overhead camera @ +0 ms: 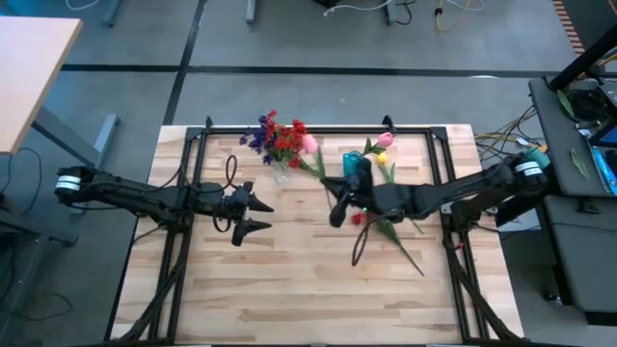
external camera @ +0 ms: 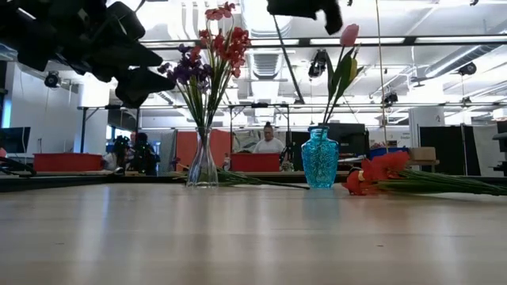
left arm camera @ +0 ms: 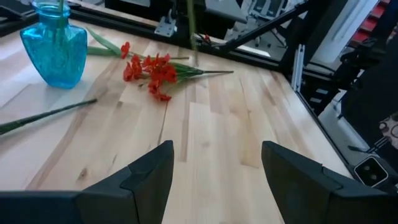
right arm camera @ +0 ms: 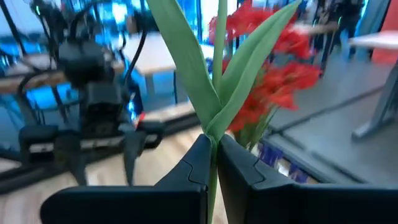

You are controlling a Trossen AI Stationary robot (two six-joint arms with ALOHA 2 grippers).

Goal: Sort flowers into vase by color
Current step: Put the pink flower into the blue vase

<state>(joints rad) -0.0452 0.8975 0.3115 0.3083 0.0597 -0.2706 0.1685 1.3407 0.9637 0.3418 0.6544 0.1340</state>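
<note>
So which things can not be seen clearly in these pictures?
- Bloom of the stem held by the right gripper: cut off by the right wrist view's top edge; in the high view it shows, but small.
- Clear vase water level: too small in the low view.
- Blue vase in the high view: partly hidden by the right arm.
- Left gripper: only a dark shape in the low view.

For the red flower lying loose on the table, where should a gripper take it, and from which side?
Grip the bare green stem behind the red flower, coming from above: it lies flat on the table, and the thin stem fits between fingers without crushing blooms. The open left gripper is free.
</note>
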